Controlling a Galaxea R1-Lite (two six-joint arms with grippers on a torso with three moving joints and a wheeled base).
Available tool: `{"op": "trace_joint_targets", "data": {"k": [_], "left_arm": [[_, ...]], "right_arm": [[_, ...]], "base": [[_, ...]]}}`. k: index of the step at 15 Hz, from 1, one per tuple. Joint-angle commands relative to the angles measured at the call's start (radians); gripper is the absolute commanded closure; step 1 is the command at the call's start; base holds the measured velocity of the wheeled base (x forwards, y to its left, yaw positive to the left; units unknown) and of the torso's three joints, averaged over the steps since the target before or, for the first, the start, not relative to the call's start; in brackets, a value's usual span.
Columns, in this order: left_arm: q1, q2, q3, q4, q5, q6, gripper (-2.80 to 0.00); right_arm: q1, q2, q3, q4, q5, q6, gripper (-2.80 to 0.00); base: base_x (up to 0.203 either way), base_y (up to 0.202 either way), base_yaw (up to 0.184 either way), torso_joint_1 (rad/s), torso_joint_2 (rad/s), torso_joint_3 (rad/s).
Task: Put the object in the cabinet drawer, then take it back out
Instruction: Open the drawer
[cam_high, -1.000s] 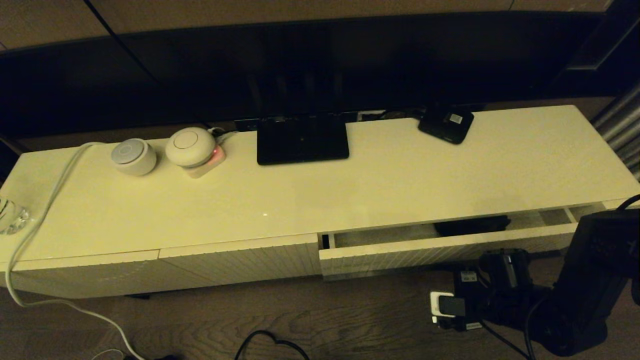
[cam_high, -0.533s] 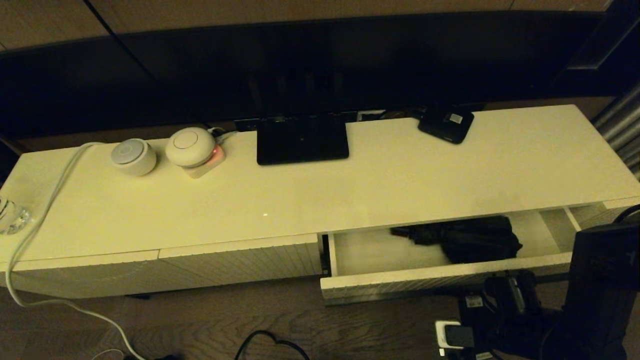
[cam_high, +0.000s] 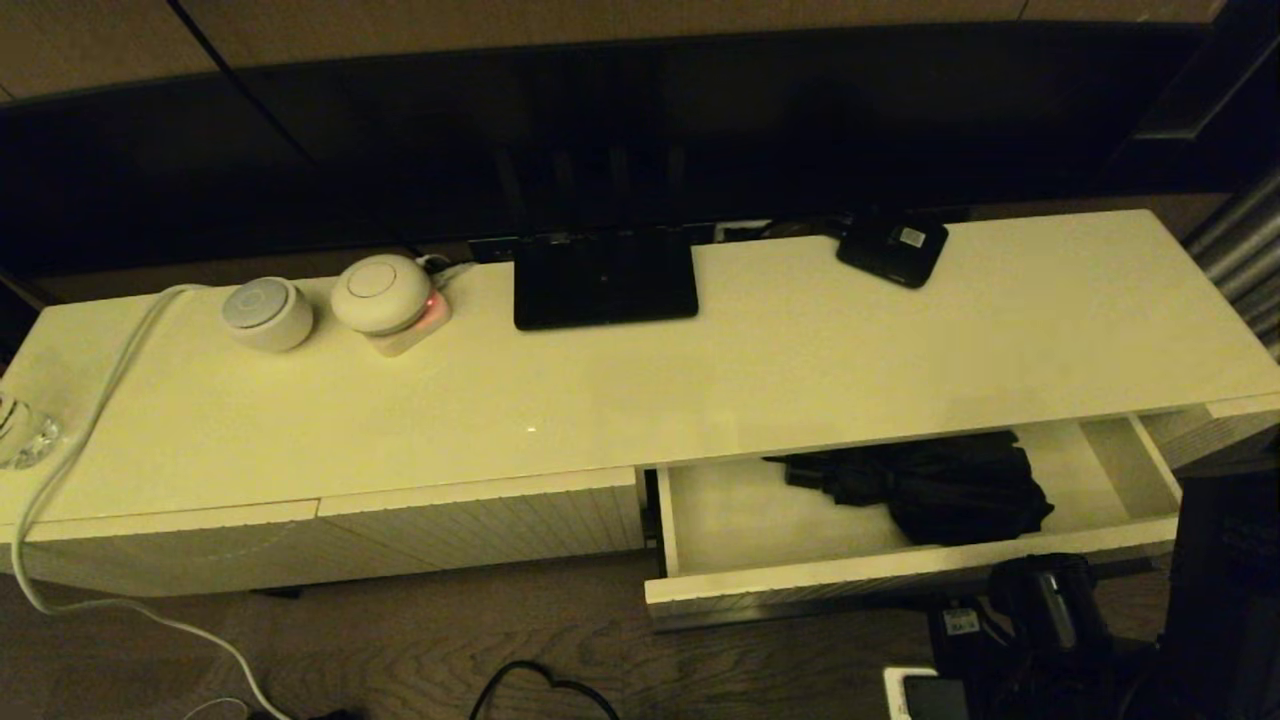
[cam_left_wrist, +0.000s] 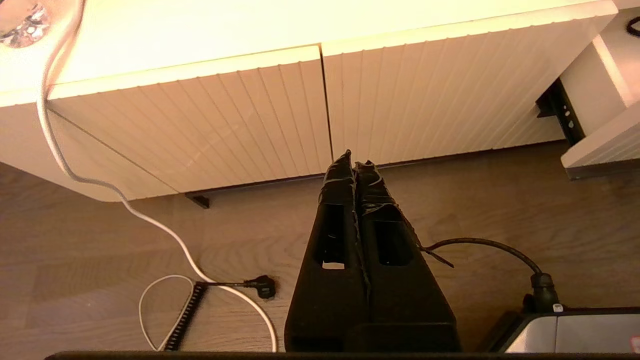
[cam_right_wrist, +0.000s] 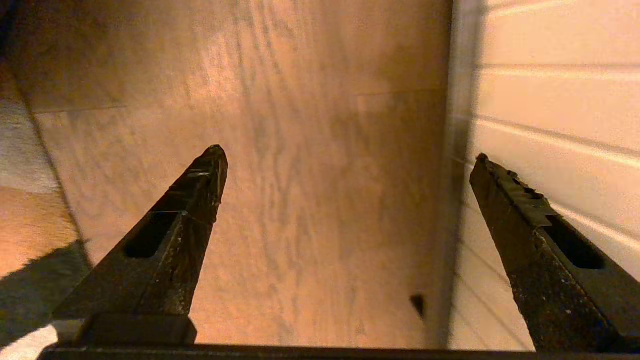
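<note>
Umbrella lay inside the pulled-out cabinet drawer, both grippers clear of it.

Left of the cabinet drawer (cam_high: 860, 585), the left gripper (cam_left_wrist: 354, 165) hung low before the closed ribbed fronts (cam_left_wrist: 200, 120), its fingers pressed together on nothing. The umbrella (cam_high: 930, 487) lay across the drawer's middle. Below the drawer's front, the right gripper (cam_right_wrist: 350, 165) stood over the wood floor (cam_right_wrist: 310, 150), fingers spread wide and empty.

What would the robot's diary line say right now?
drawer: open | umbrella: inside | right tool: open, empty, below drawer front | left tool: shut, parked
</note>
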Motion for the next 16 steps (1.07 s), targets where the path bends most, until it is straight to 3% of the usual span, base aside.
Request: {"op": "trace_joint_targets", "data": {"k": [1, 2, 3, 6, 12, 16], "left_arm": [[0.0, 0.0, 0.003, 0.0, 0.0, -0.001, 0.0], [0.0, 0.0, 0.003, 0.0, 0.0, 0.001, 0.0], [0.0, 0.0, 0.003, 0.0, 0.0, 0.001, 0.0], [0.0, 0.0, 0.003, 0.0, 0.0, 0.001, 0.0], [0.0, 0.0, 0.003, 0.0, 0.0, 0.001, 0.0], [0.0, 0.0, 0.003, 0.0, 0.0, 0.001, 0.0]], "right_arm": [[0.001, -0.038, 0.009, -0.007, 0.002, -0.008, -2.8], [-0.001, -0.046, 0.012, -0.009, 0.0, -0.007, -2.8], [-0.001, -0.063, 0.019, -0.008, -0.001, -0.007, 0.0], [-0.001, -0.154, 0.066, 0.023, -0.004, -0.01, 0.0], [-0.01, -0.458, 0.083, 0.346, 0.001, -0.002, 0.0], [-0.017, -0.727, 0.061, 0.626, 0.001, 0.149, 0.0]], "base": [[0.0, 0.0, 0.0, 0.0, 0.0, 0.0], [0.0, 0.0, 0.0, 0.0, 0.0, 0.0], [0.0, 0.0, 0.0, 0.0, 0.0, 0.0], [0.0, 0.0, 0.0, 0.0, 0.0, 0.0], [0.0, 0.0, 0.0, 0.0, 0.0, 0.0], [0.0, 0.0, 0.0, 0.0, 0.0, 0.0]]}}
